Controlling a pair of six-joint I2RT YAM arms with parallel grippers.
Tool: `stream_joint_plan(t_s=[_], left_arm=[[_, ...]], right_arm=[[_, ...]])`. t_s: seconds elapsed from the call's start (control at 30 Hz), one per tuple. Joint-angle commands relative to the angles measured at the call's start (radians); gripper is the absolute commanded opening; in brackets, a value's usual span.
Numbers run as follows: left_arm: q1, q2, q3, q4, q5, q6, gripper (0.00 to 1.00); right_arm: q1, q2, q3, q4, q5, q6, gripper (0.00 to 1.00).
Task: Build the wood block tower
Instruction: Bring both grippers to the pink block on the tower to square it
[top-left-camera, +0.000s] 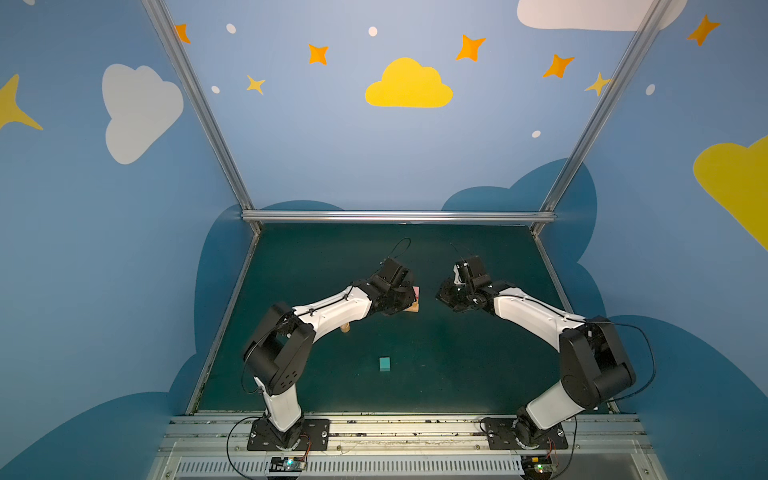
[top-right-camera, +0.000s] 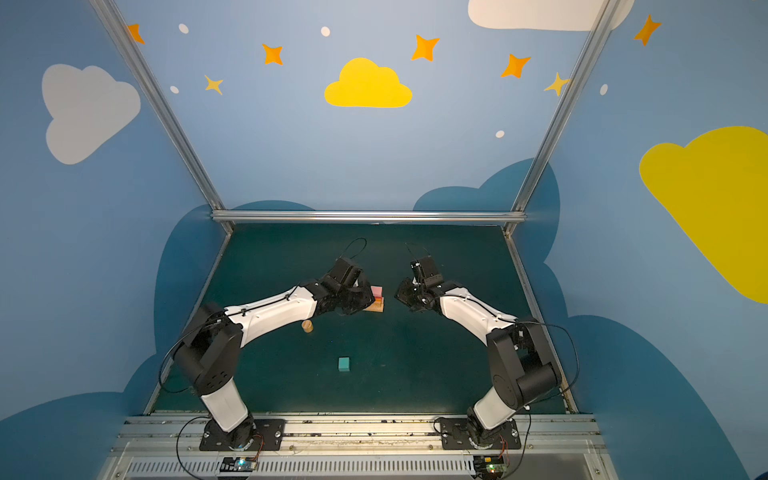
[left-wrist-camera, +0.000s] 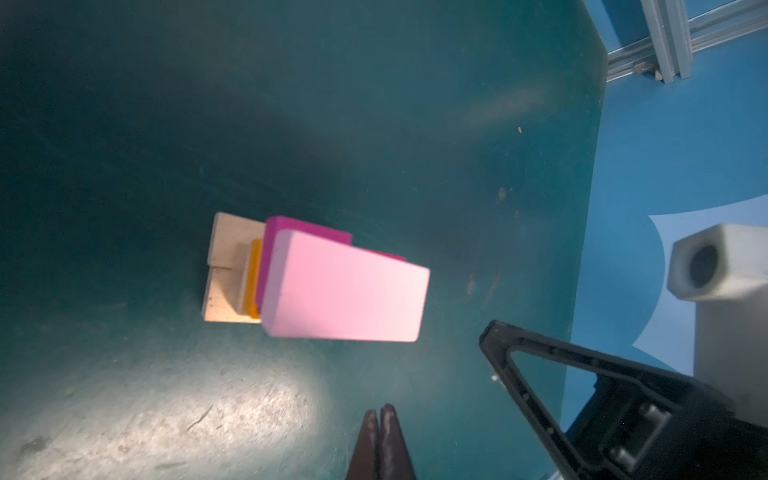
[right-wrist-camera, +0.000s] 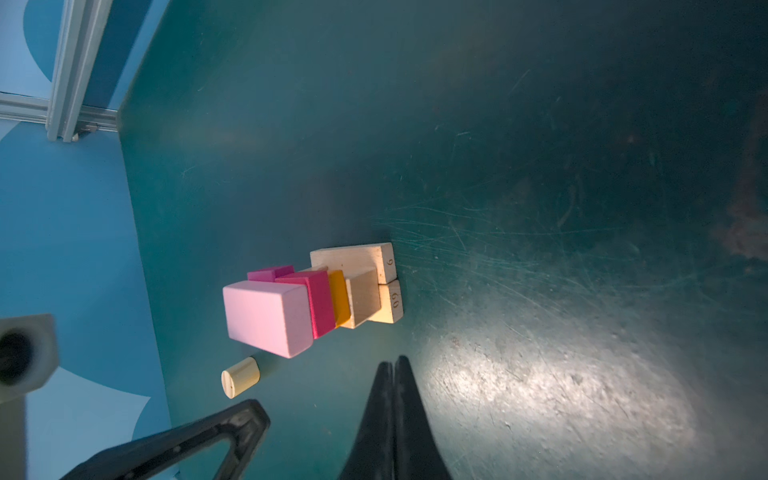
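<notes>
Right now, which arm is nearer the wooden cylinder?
Left. The left arm reaches over the cylinder, which lies just beside its forearm. The right arm is on the far side of the block stack.

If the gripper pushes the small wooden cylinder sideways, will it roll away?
The cylinder stands on a flat end, so a low push would probably slide it. A high push might tip it, and then it would likely roll on the table. It looks like plain wood: probably stiff and light.
</notes>
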Motion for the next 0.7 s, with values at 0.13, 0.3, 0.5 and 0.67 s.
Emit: stream_joint_plan(t_s=[0.13, 0.3, 0.5, 0.67], left_arm=[[-0.021, 0.03, 0.042, -0.088, -0.07, 0.045, 0.04], [-0.032, 0.036, 0.065, -0.133, -0.112, 0.063, 0.04], [-0.034, 0.059, 0.085, -0.15, -0.139, 0.075, 0.04], [-0.036, 0.083, 0.118, -0.177, -0.158, 0.092, 0.04]], right_arm=[[-0.011, -0.045, -0.022, 0.014, -0.013, 0.003, 0.0], [-0.012, -0.05, -0.029, 0.017, -0.015, 0.005, 0.0], [-0.014, -0.055, -0.035, 0.021, -0.016, 0.008, 0.0], [-0.014, -0.06, -0.038, 0.016, -0.014, 0.008, 0.0]])
